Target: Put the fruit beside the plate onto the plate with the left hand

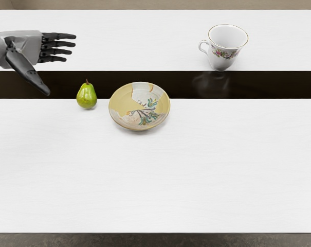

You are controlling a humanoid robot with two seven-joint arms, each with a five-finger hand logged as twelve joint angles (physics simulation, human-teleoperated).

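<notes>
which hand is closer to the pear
Left. The left hand hovers up and to the left of the pear, open and apart from it; the right hand is not in view.

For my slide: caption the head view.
Open left hand clear of the green pear standing left of the plate; teacup far right.

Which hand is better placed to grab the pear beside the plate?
Left. The left hand hovers open near the picture's left edge, up and left of the pear, which stands just left of the plate. No right arm shows at all.
</notes>
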